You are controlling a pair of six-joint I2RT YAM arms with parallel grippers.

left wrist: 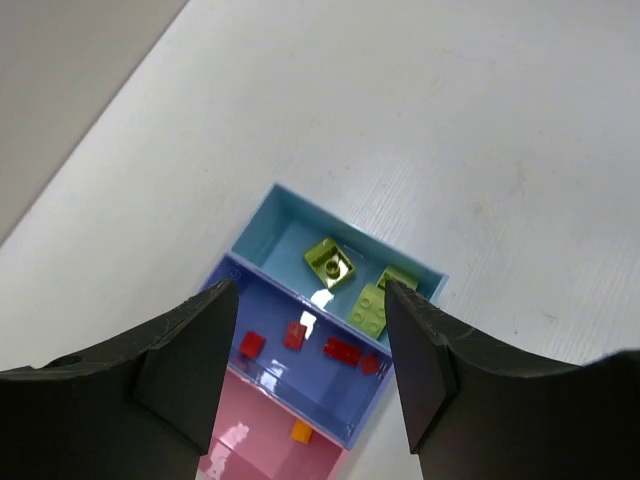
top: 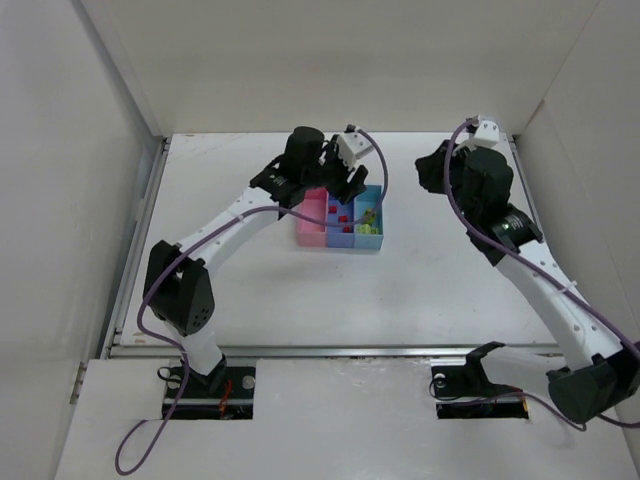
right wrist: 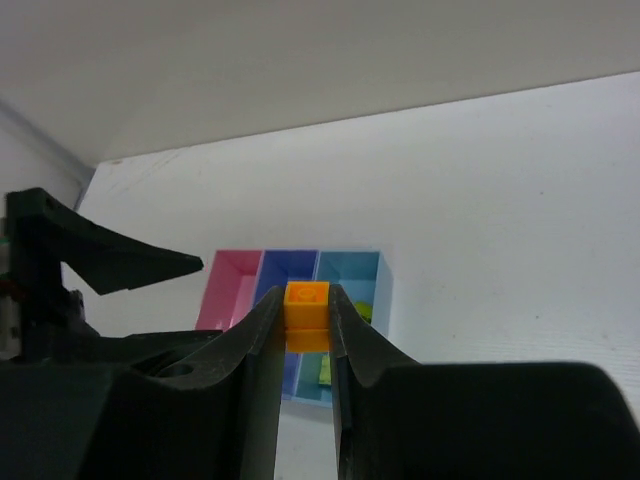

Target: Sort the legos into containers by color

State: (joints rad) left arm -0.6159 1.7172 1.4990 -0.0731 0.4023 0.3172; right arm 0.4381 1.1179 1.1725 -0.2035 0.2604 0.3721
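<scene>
Three joined bins stand mid-table: pink (top: 309, 222), medium blue (top: 337, 228), light blue (top: 374, 237). My left gripper (left wrist: 310, 292) hangs open and empty above them, also seen from the top (top: 347, 181). In the left wrist view the light blue bin (left wrist: 275, 225) holds three yellow-green bricks (left wrist: 330, 262), the medium blue bin (left wrist: 320, 385) several red bricks (left wrist: 341, 350), and the pink bin (left wrist: 250, 450) one orange-yellow brick (left wrist: 300, 432). My right gripper (right wrist: 306, 318) is shut on an orange-yellow brick (right wrist: 306, 312), held in the air right of the bins (top: 428, 176).
White walls enclose the table on the left, back and right. The left arm (top: 225, 225) reaches diagonally over the table's left half to the bins. The right arm (top: 540, 270) runs along the right side.
</scene>
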